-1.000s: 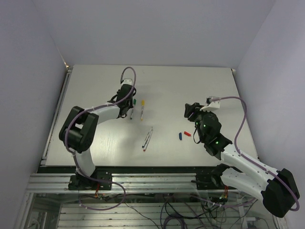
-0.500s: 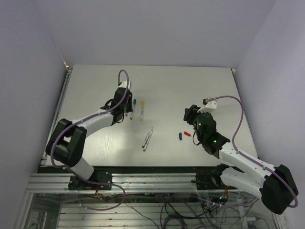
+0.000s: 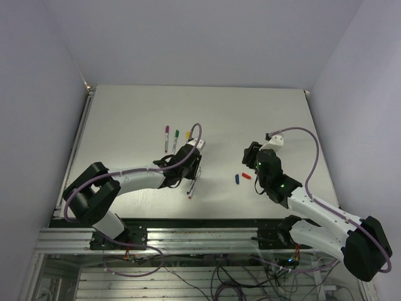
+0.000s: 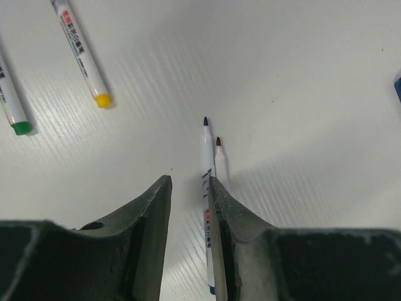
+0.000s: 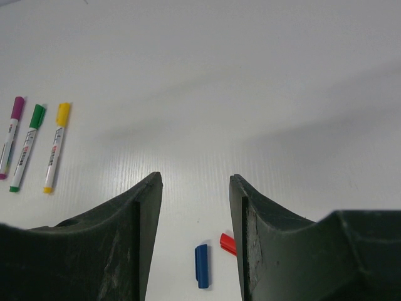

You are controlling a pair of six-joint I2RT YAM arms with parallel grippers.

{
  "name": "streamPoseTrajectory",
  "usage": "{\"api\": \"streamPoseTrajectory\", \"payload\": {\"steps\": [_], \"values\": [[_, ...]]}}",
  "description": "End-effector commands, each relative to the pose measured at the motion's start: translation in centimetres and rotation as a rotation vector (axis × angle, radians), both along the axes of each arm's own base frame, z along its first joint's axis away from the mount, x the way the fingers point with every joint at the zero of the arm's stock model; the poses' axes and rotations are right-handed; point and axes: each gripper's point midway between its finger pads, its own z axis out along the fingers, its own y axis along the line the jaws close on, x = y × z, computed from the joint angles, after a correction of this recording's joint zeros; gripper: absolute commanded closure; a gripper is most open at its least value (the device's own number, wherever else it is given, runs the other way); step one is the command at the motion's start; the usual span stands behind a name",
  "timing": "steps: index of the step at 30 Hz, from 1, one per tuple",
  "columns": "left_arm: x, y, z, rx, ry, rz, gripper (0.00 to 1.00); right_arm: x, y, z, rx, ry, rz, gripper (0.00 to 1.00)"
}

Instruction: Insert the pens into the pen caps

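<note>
We find the left gripper (image 4: 189, 183) open and empty; the blue pen (image 4: 207, 157) runs lengthwise ahead, seen through its finger gap

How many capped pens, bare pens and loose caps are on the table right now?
Capped pens: 3 (purple pen, green pen, yellow pen)
Uncapped pens: 2 (blue pen, red pen)
Loose caps: 2 (blue cap, red cap)
Total: 7
</note>
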Motion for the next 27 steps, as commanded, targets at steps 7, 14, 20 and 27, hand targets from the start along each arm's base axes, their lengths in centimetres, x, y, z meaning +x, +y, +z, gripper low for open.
{"api": "streamPoseTrajectory", "payload": {"steps": [7,14,20,27], "values": [[-2.5,0.4,-1.3,0.072,0.027,-0.021,0.60,-0.8,-0.4,-1.5,0.024,0.030,-0.014,0.53],[-3.2,0.9,-2.3,0.100,0.041,-0.019,0.60,-0.8,-0.2,-1.8,0.028,0.038,-0.006,0.53],[-3.5,1.0,-2.8,0.109,0.052,-0.025,0.60,-0.8,-0.2,-1.9,0.028,0.039,-0.004,0.53],[-3.8,0.8,-3.1,0.104,0.065,-0.031,0.60,-0.8,-0.1,-2.1,0.030,0.042,-0.006,0.53]]}}
